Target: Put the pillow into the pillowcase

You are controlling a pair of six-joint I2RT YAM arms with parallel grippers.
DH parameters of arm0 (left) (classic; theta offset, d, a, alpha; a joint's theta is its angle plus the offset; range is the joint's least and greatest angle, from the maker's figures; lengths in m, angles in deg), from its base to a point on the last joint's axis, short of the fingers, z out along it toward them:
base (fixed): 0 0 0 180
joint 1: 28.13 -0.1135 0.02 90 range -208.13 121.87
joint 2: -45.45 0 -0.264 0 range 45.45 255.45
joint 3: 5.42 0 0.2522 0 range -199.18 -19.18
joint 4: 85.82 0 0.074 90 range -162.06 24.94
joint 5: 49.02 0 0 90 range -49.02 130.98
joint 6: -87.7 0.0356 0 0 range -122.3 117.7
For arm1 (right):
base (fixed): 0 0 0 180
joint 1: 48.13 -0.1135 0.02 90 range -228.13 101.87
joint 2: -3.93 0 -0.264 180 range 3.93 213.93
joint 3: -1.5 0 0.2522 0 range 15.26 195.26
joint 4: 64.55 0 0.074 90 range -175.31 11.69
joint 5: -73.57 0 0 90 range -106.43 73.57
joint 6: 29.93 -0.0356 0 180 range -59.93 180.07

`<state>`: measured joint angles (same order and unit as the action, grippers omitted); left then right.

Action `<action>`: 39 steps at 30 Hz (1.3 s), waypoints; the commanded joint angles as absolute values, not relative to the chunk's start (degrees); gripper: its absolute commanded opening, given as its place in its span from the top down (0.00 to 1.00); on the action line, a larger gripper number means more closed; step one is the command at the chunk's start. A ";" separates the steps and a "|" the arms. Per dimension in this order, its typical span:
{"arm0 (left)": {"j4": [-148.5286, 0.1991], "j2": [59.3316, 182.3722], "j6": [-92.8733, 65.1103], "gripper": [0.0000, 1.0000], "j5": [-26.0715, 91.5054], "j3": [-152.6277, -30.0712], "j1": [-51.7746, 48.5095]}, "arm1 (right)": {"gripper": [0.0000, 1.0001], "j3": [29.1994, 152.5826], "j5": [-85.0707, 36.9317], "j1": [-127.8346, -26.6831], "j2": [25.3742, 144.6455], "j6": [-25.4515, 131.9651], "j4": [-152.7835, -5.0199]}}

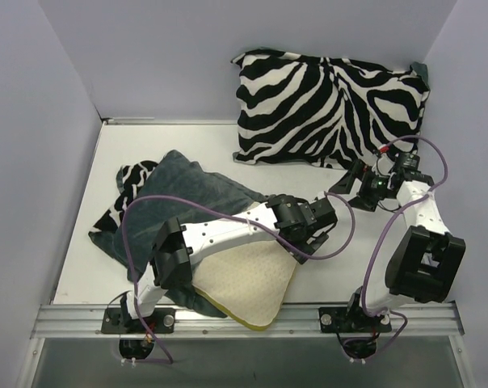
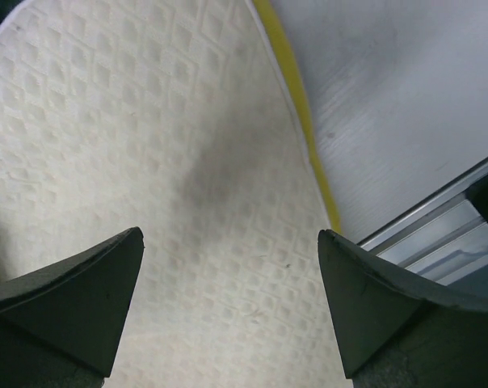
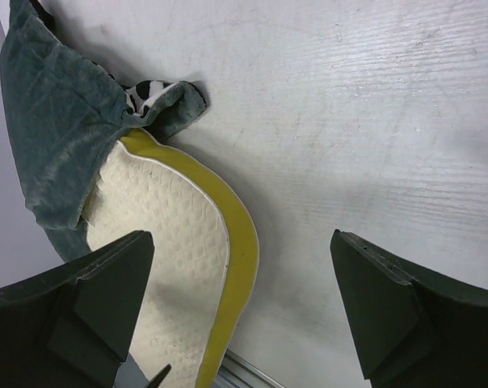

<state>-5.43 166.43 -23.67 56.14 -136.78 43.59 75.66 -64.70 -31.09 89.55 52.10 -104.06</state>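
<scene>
pillow [image 2: 147, 162]: you see matt, dimpled quilted cloth
pillowcase [image 3: 50, 137]: plush, fuzzy cloth
table [image 3: 373, 121]: matt, smooth, faintly grained

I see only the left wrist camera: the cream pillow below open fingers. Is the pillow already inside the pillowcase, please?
Observer: Only partly. From above, the pillowcase covers the far left part of the pillow; the near corner lies bare.
Operator: And the right gripper?
Observer: The right gripper is open and holds nothing, to the right of the pillow.
Operator: Is anything else there?
Observer: A zebra cushion stands at the back wall, apart from the pillowcase.
</scene>
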 commanded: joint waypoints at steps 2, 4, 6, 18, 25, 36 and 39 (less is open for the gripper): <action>-8.08 165.32 -31.30 0.03 56.09 -137.57 47.44 | 0.03 76.78 -67.93 -29.59 87.43 52.95 -106.34; -8.08 167.86 -32.00 0.03 56.45 -136.08 47.98 | 0.03 76.43 -68.11 -29.06 87.43 53.56 -106.52; -8.16 169.71 -32.36 0.03 57.32 -133.89 47.98 | 0.03 75.99 -68.46 -28.88 87.43 54.09 -106.52; -12.64 177.03 -24.29 0.84 47.18 -127.81 41.05 | 0.03 70.28 -68.20 -28.88 84.70 56.03 -106.34; -36.00 155.09 -19.25 1.00 -17.89 -120.78 24.35 | 0.05 66.51 -69.16 -30.72 84.70 53.49 -103.45; -49.19 141.96 -23.03 1.00 -42.60 -111.38 4.92 | 0.29 53.94 -66.62 -47.50 85.40 34.60 -80.53; -55.95 140.20 -26.98 1.00 -43.57 -109.19 4.30 | 0.29 52.87 -64.25 -53.39 88.91 27.30 -69.72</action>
<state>-44.42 141.43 -23.01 -34.59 -111.10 4.47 53.32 -66.03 -50.07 86.73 36.70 -83.21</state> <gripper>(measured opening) 0.136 0.701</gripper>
